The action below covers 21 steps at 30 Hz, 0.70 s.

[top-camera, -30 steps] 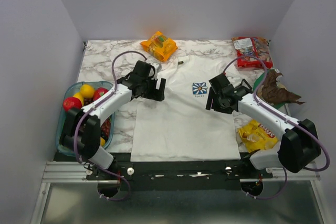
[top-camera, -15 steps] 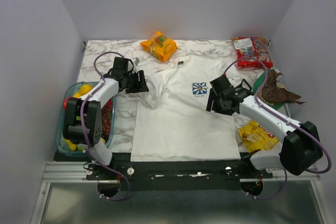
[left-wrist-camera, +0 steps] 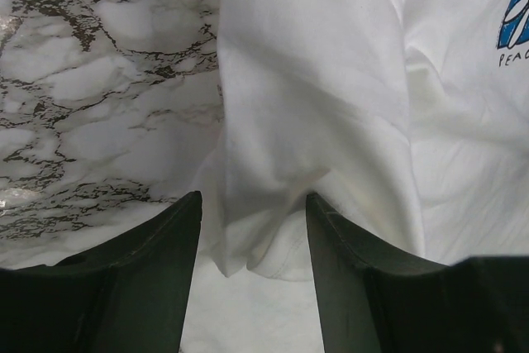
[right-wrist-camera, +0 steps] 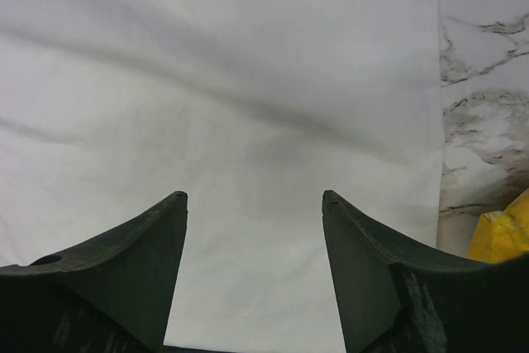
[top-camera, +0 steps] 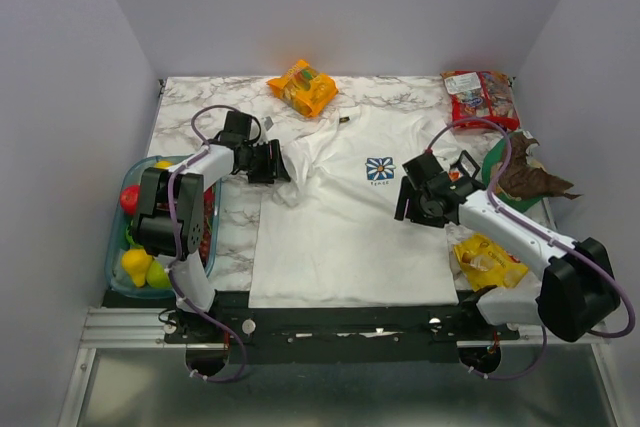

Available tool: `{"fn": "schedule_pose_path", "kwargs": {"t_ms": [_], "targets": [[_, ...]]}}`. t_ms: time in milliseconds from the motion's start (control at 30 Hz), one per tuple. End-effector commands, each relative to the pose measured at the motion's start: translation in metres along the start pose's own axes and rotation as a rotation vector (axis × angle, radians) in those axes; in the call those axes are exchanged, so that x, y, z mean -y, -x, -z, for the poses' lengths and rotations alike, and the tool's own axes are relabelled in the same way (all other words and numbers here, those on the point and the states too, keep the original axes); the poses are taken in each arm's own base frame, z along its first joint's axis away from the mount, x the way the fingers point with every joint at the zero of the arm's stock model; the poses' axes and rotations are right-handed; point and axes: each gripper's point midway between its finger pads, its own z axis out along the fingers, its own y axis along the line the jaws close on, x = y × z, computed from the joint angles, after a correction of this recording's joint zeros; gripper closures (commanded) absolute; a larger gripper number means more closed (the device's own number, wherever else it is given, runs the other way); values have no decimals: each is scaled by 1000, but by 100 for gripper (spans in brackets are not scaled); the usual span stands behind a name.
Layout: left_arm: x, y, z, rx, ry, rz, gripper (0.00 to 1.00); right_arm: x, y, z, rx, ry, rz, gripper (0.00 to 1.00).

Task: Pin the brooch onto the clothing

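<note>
The white T-shirt (top-camera: 340,217) lies flat on the marble table, with its blue-and-white daisy print (top-camera: 379,168) on the chest. Its left sleeve (top-camera: 290,172) is bunched up. My left gripper (top-camera: 276,162) is open at that sleeve. In the left wrist view the crumpled sleeve hem (left-wrist-camera: 264,237) lies between the spread fingers of the gripper (left-wrist-camera: 253,196), unclamped. My right gripper (top-camera: 405,199) is open and empty just over the shirt's right side, above smooth cloth (right-wrist-camera: 248,105) in its wrist view (right-wrist-camera: 254,195). I see a small orange-red object, likely the brooch, just behind my right gripper in the top view.
A tiny dark object (top-camera: 343,119) lies by the collar. An orange snack bag (top-camera: 303,87) lies at the back, a red bag (top-camera: 480,97) at the back right, a yellow bag (top-camera: 488,257) by the shirt's right edge, a brown leaf on a green plate (top-camera: 525,175), and a fruit bin (top-camera: 128,247) at left.
My left gripper drew back left off the shirt, crumpling the left sleeve, then came back to the sleeve's edge. My right gripper shifted slightly toward me.
</note>
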Motion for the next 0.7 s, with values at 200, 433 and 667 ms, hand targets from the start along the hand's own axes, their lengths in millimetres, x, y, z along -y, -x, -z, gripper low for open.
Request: {"fn": "schedule_pose_path", "kwargs": {"t_ms": [200, 433, 667], "targets": [[3, 29, 7, 116, -66, 32, 43, 3, -13, 2, -2, 32, -17, 26], [1, 19, -7, 62, -117, 72, 46, 4, -18, 2, -7, 46, -25, 26], [6, 13, -12, 33, -162, 87, 57, 6, -20, 3, -7, 41, -26, 26]]}}
